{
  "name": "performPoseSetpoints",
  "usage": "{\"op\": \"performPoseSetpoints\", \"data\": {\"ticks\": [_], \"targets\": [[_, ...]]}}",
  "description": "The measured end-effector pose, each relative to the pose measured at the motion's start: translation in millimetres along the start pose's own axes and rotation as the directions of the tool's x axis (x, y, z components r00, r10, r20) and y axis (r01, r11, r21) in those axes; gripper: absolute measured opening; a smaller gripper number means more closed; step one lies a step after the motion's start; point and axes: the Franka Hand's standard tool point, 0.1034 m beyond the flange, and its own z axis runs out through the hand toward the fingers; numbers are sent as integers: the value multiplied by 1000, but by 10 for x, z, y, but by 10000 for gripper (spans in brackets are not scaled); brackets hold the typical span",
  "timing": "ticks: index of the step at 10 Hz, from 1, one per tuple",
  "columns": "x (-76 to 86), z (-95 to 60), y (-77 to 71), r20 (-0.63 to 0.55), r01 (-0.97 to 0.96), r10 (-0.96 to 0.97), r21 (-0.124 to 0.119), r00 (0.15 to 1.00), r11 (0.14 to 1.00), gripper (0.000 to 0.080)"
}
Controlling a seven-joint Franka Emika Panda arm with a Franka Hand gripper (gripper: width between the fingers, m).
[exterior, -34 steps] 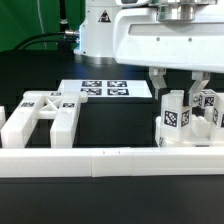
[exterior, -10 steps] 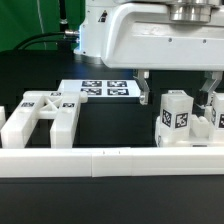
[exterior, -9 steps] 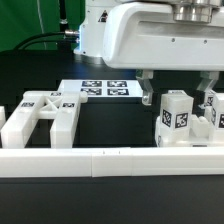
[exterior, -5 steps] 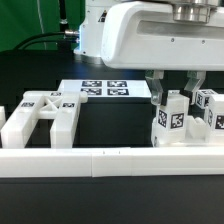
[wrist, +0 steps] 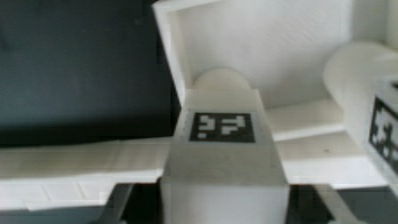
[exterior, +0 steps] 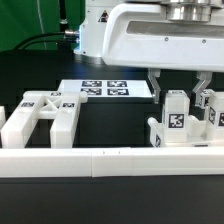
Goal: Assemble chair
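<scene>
In the exterior view my gripper (exterior: 178,97) hangs over the right side of the table. Its two fingers press on the sides of an upright white chair block (exterior: 176,122) with a black-and-white tag on its face. The block stands among other tagged white chair pieces (exterior: 211,108). In the wrist view the same block (wrist: 222,120) runs down between the dark fingers (wrist: 135,200), and the gripper (wrist: 222,202) is shut on it. A slotted white chair panel (exterior: 40,115) lies at the exterior view's left, apart from the gripper.
A long low white rail (exterior: 100,160) runs across the front of the table. The marker board (exterior: 105,90) lies flat behind the middle. The robot's white body (exterior: 130,35) fills the upper part of the exterior view.
The fingers stood wide apart on either side of the block a second ago. They have since closed onto it, and the block has shifted slightly toward the exterior view's left.
</scene>
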Motion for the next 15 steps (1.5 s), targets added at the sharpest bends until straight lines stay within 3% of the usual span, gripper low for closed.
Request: {"op": "performPoseSetpoints", "data": {"ticks": [2,3,4,10,12,13,14,15], "targets": [[4,2,-23,4,-293,293,9,956,956,289],[18,8,-23,19,-411,411,-4,912,912,289],[41,12,-16,36,-468,469,-21,883,883,289],[78,13,-45,35,-811,811,-26,584,585,289],[79,14,-43,36,-781,782,-24,623,623,297],[78,15,-46,36,-779,779,-24,626,627,497],[82,14,-35,33,-718,718,-17,695,696,497],[70,22,-25,28,-629,629,-6,777,777,615]]}}
